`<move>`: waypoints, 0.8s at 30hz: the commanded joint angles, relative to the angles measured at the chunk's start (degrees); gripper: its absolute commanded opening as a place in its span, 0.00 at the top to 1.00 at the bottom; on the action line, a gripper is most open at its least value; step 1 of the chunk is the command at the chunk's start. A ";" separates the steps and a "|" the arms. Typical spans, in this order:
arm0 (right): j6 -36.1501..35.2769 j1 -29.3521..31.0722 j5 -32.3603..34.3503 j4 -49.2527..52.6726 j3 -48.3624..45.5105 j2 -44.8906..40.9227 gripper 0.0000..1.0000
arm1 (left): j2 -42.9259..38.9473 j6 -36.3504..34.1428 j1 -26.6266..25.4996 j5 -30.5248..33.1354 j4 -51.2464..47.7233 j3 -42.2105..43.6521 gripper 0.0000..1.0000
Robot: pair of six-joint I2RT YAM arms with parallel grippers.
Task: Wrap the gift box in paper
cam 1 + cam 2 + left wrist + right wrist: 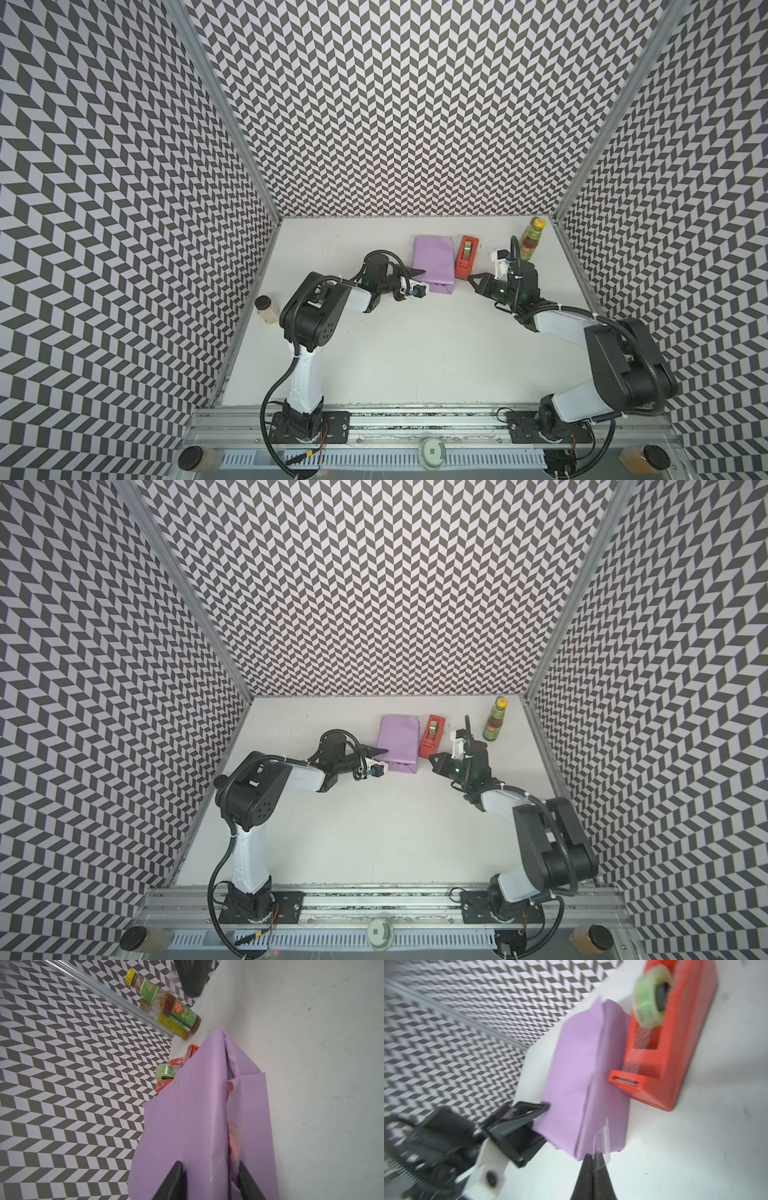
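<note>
A: The left claw (pixel 419 273), what is it doing there?

B: It is half closed on the left edge of the paper (pixel 434 259), one finger (pixel 529 1110) on top and the other low by the table (pixel 415 353). I think it pins the wrapped box, so nothing slides while a seam is fixed.

A: And the right claw (pixel 592 1156)?

B: Fully closed, pinching a strip of clear tape (pixel 602 1138). It hangs just beside the near right corner of the paper, apart from it in both top views.

A: Now from the big things down. The table?

B: White. The work is at the far middle.

A: The paper?

B: It lies flat there, lilac side out, folded around the box. The box itself I cannot see, as it is fully covered. In the left wrist view a seam (pixel 232 1130) along the side gapes a little and shows the pink inner face.

A: Why is the dispenser (pixel 466 257) so close?

B: It stands just right of the paper, maybe touching it. I cannot tell. Probably it is there so the right claw fetches tape with a short move.

A: And the tape?

B: Short, standing up from the fingertips. My guess is that it goes on the loose seam or the end flap. The wrapping looks nearly done.
</note>
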State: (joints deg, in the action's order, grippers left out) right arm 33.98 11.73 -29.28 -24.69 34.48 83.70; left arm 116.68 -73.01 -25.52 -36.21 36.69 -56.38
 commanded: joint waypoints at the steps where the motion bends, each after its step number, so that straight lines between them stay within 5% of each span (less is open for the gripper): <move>1: -5.02 1.17 -6.74 -6.23 -2.90 -3.63 1.00 | 2.84 -0.94 -0.24 3.69 -8.67 0.38 0.59; 12: -15.90 8.90 -17.48 -11.81 -3.98 -3.13 1.00 | 2.94 -1.05 -0.17 3.88 -8.84 0.31 0.59; 24: -28.56 11.81 -8.98 -10.37 2.33 6.12 1.00 | 3.02 -0.96 -0.17 3.95 -8.96 0.13 0.60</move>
State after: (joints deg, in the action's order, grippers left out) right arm 11.90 22.87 -40.25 -32.53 34.46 88.58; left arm 116.68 -73.56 -25.58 -35.77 35.99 -56.88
